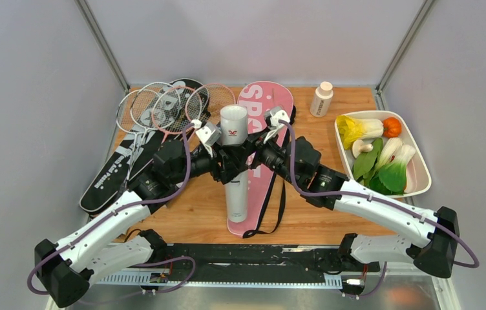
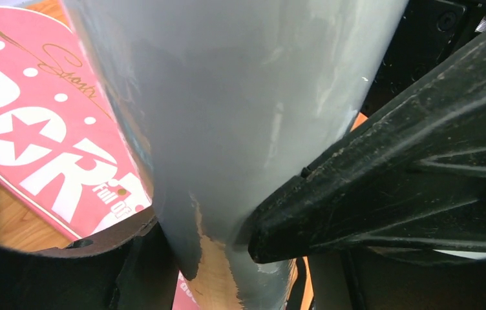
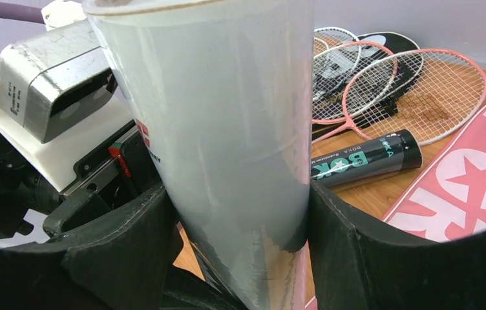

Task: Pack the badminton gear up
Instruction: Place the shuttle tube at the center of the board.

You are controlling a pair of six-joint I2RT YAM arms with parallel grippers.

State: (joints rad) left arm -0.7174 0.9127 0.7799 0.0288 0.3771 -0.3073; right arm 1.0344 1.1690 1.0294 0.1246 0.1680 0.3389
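Right wrist, white tube in right gripper, seemingly clamped.

- Two white rackets, two pink rackets.
- One white tube, one black tube.
- One pink bag; black bags, number unclear.
- One bottle, one tray.

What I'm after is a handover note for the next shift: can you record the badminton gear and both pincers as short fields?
held item: tall white cylindrical tube, roughly upright, centre
right pincer: fingers against both sides of the tube
left pincer: straddles the tube, grip unclear
rackets: thin white and pink rackets, unpacked, lying across black racket-shaped bag
pink bag: pink racket-shaped "SPORT" bag, flat beneath the tube
spare tube: black tube with teal lettering, lying beside the rackets
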